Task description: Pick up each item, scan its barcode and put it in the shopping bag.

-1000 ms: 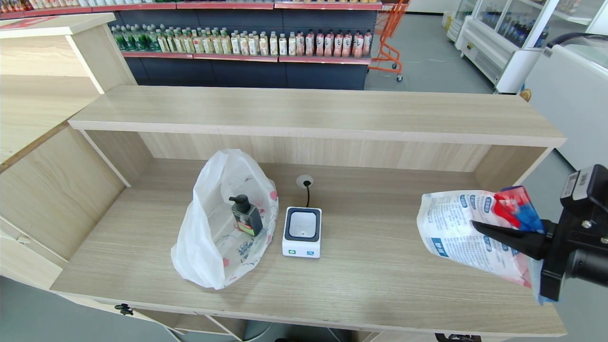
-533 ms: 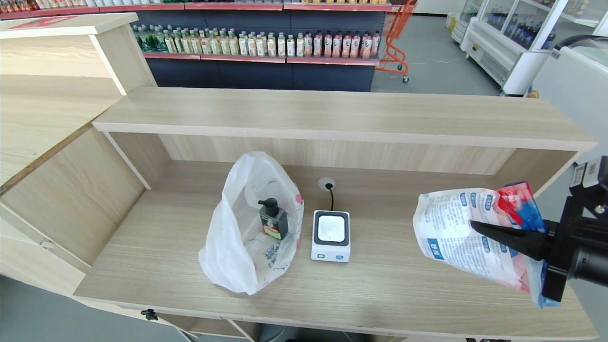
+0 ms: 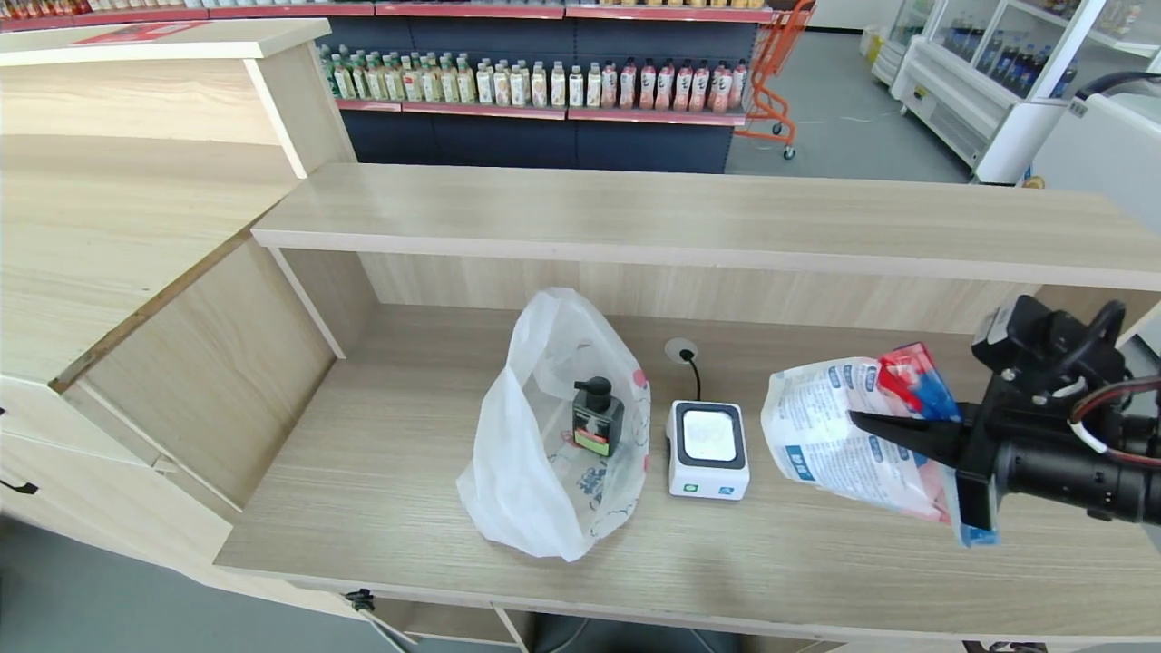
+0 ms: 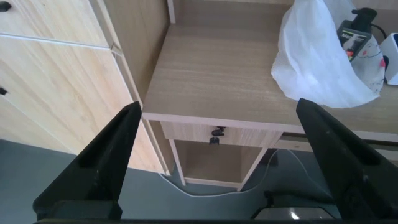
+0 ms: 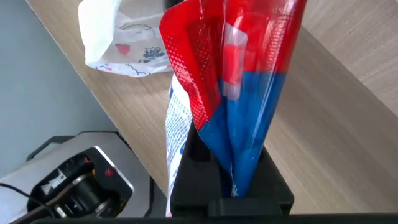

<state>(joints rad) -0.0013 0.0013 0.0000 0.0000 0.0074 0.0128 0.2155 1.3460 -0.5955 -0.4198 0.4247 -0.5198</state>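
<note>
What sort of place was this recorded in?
Most likely a small supermarket's checkout counter: shelves of bottled drinks stand behind it, a barcode scanner sits beside a shopping bag on it, and glass-fronted chillers line the far right. The right end effector holds a packet.

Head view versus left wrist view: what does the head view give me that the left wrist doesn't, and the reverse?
Head view only: the right gripper shut on the packet, the scanner shown whole with its cable, and the bottle shelves. Left wrist only: the left gripper, open, and the floor under the counter. Both: the shopping bag with the pump bottle inside, on the counter.
</note>
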